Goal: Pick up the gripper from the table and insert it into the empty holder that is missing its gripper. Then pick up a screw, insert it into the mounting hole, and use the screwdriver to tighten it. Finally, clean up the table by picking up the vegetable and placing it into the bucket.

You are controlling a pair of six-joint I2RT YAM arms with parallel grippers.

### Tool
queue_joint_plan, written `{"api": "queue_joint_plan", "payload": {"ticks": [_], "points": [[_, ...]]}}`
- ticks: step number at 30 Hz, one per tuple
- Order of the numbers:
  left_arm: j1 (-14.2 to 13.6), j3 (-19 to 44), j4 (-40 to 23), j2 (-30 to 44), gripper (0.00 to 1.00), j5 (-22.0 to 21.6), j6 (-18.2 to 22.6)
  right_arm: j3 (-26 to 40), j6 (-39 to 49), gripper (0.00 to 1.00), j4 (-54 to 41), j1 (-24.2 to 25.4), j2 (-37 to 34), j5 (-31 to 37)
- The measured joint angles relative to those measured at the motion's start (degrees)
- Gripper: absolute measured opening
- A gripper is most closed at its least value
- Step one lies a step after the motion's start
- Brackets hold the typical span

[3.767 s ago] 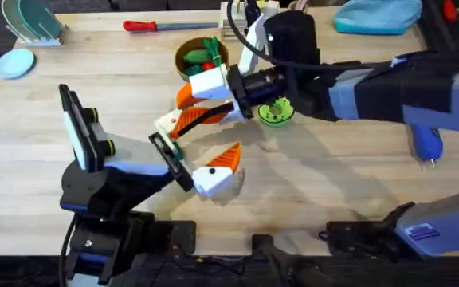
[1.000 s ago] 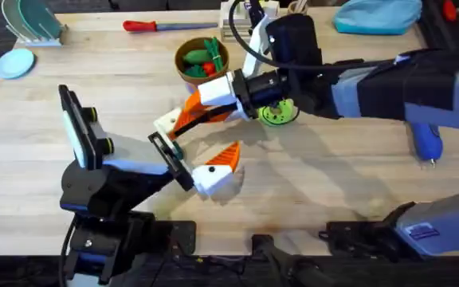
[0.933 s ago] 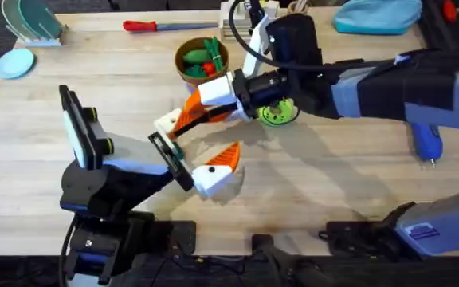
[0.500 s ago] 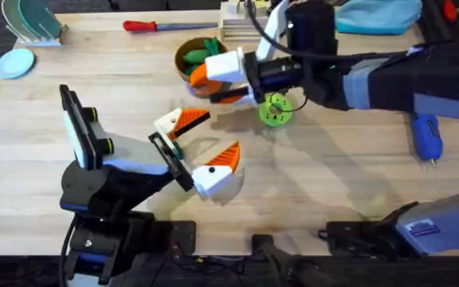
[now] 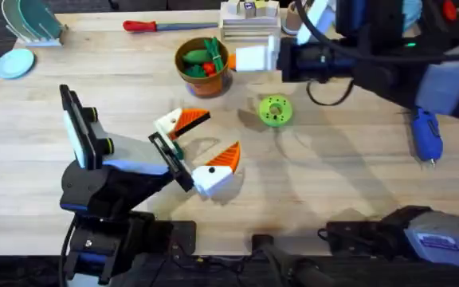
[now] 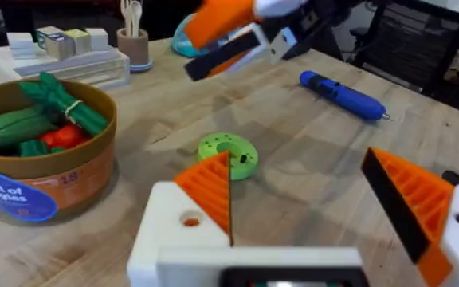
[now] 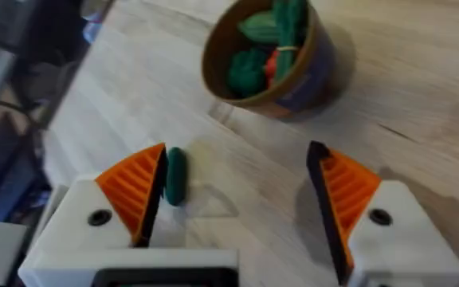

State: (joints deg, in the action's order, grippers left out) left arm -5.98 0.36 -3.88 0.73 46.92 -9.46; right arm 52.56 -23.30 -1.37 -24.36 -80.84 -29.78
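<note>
Overhead: fixed above arm bases, faces down and forward, whole tabletop (image 5: 309, 183) in frame. Left wrist: low, near-level across tabletop toward the bucket (image 6: 42, 155). Right wrist: raised, angled steeply down, probably close above the same bucket (image 7: 269, 56). All three views share it.

We count one bucket (image 5: 202, 62), one blue screwdriver (image 5: 425, 137), one lime-green disc (image 5: 275, 111), one red-handled tool (image 5: 159, 25). One dark green vegetable (image 7: 174, 175) lies loose on the table. In the bucket: several green pieces, one red; exact number unclear.
</note>
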Motion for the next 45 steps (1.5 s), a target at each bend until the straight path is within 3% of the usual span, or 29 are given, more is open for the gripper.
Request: {"api": "queue_joint_plan", "payload": {"ticks": [5,10,24,27,33,45], "points": [[0.0,0.0,0.0,0.0,0.993,0.0,0.0,0.0,10.2,0.992,-12.9,-0.2,5.0,13.4],[0.0,0.0,0.0,0.0,0.993,0.0,0.0,0.0,17.4,0.993,-20.5,-3.5,5.5,25.1],[0.0,0.0,0.0,0.0,0.993,0.0,0.0,0.0,25.5,0.976,-23.1,-8.5,0.1,33.6],[0.0,0.0,0.0,0.0,0.993,0.0,0.0,0.0,26.5,0.912,-23.2,-10.8,-1.0,35.7],[0.0,0.0,0.0,0.0,0.993,0.0,0.0,0.0,27.2,0.612,-24.1,-12.5,-3.6,37.7],[0.0,0.0,0.0,0.0,0.992,0.0,0.0,0.0,27.6,0.328,-24.0,-12.5,-8.4,38.8]]}}
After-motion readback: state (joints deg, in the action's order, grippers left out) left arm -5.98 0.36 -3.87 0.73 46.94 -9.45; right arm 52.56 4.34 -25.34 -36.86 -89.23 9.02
